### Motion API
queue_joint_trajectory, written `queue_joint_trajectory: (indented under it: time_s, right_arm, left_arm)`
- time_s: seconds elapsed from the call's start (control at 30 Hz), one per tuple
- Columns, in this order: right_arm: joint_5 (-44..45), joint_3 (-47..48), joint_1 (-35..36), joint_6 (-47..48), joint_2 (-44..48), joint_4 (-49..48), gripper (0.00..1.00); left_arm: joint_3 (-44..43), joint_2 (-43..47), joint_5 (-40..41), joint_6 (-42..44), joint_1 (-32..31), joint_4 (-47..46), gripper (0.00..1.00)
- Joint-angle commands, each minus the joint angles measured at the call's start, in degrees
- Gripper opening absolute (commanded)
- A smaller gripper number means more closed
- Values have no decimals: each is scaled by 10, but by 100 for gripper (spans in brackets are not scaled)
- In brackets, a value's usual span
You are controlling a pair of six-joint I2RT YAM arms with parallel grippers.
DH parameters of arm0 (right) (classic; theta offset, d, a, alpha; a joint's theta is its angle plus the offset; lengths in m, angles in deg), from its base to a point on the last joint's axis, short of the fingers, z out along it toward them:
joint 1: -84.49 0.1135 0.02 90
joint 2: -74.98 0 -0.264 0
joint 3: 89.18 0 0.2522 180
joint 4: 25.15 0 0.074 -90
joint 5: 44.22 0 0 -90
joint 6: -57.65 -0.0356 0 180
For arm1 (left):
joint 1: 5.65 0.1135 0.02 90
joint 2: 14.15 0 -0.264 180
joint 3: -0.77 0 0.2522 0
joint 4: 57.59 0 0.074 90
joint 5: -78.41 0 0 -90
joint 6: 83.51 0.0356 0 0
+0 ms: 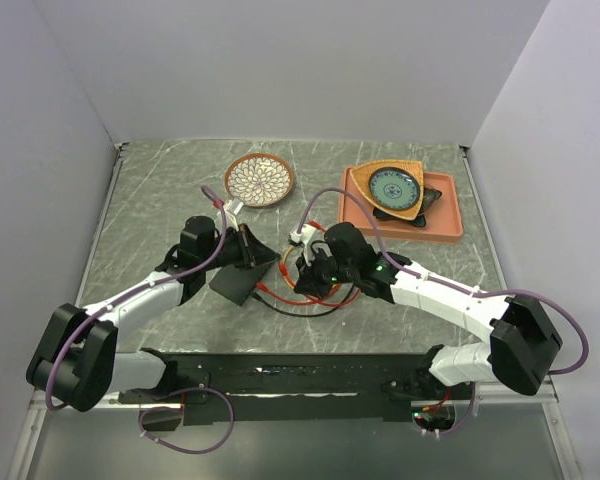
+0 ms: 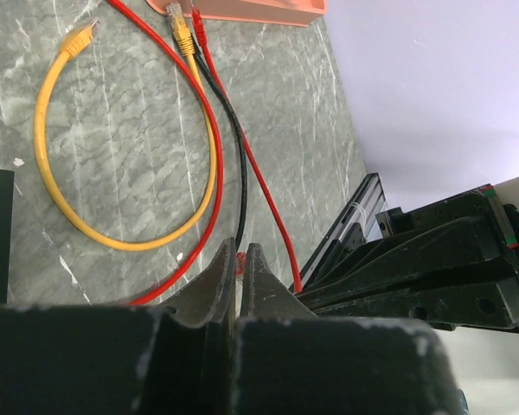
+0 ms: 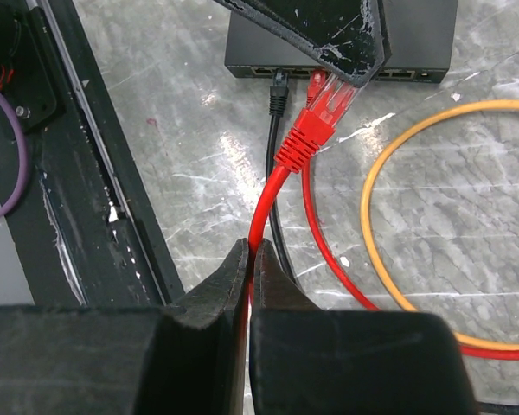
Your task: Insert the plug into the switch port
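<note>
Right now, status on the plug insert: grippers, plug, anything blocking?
Both shut: left gripper on red plug, right gripper on its red cable. Plug in the air, not seated. Black cable occupies a switch port.

Place: we read this as a robotics lab test cell.
Enclosure: plain pale walls (image 1: 300,70) box in a grey marble-patterned counter (image 1: 150,200) on three sides.
Machinery: we see a left arm (image 1: 140,292) and a right arm (image 1: 445,297) mounted on a black rail (image 1: 280,372).
Equipment: a black switch (image 3: 419,39) and a yellow network cable (image 2: 38,138) lie on the counter.
</note>
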State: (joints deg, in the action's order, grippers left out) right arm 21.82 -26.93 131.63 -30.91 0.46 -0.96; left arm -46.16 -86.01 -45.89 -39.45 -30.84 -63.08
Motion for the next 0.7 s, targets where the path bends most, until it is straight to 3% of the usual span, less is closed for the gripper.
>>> queue_joint_trajectory:
  time_s: [0.0, 0.07, 0.2, 0.23, 0.33, 0.43, 0.67]
  right_arm:
    - [12, 14, 6, 9, 3, -34, 0]
    - [20, 13, 6, 6, 3, -37, 13]
    - [26, 15, 6, -3, -2, -40, 28]
    - [30, 16, 5, -7, -2, -47, 40]
    - [57, 27, 6, -34, -8, -53, 62]
    - [72, 46, 7, -56, -23, -58, 68]
    - [95, 60, 18, -92, -44, -68, 68]
  left_arm:
    - [-18, 1, -4, 4, -10, -15, 1]
    - [-17, 2, -1, 4, -10, -14, 1]
    - [-12, 11, 9, -5, -11, -17, 1]
    - [-10, 13, 12, -8, -11, -23, 1]
    - [1, 21, 23, -21, -13, -40, 1]
    - [5, 22, 33, -21, -13, -34, 1]
    - [4, 25, 41, -22, -13, -26, 1]
